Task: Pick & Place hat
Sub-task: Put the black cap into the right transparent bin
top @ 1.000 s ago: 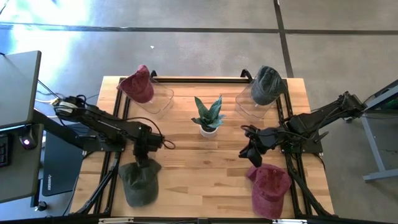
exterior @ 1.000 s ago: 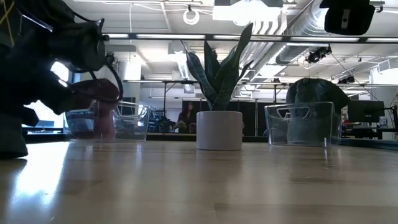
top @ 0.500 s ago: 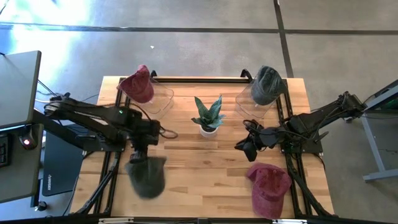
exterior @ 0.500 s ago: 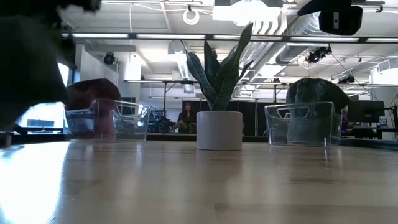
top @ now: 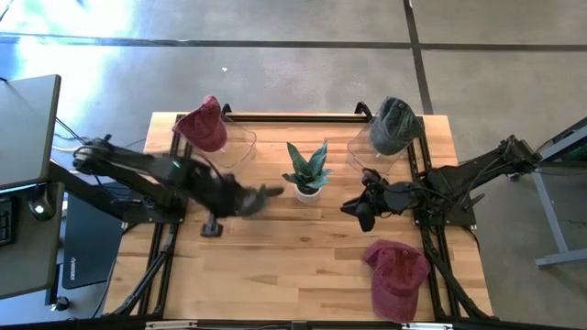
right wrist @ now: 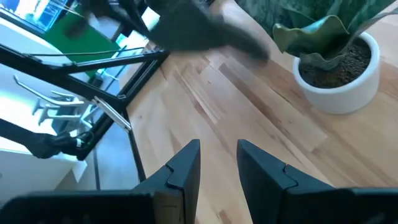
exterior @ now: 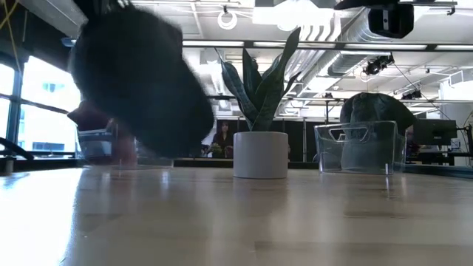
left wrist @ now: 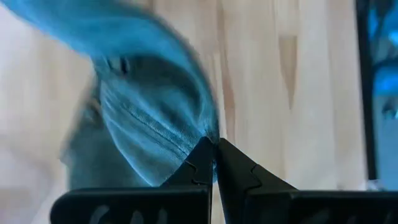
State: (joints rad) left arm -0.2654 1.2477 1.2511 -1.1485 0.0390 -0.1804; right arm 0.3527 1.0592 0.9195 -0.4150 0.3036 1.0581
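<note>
Aloft, left hand [left wrist: 213, 144] pinching green hat [left wrist: 149, 112], beside plant [top: 306, 171]

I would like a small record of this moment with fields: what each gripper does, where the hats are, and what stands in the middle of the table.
left gripper: the left gripper is shut on the dark green fabric cap, carried above the wooden table, left of the plant
right gripper: the right gripper is open, holds nothing, right of the plant
middle: green plant in a white pot
hats on bins: dark red cap on the left clear plastic bin; grey-green cap on the right clear plastic bin
hat on table: faded red cap, near right corner
</note>
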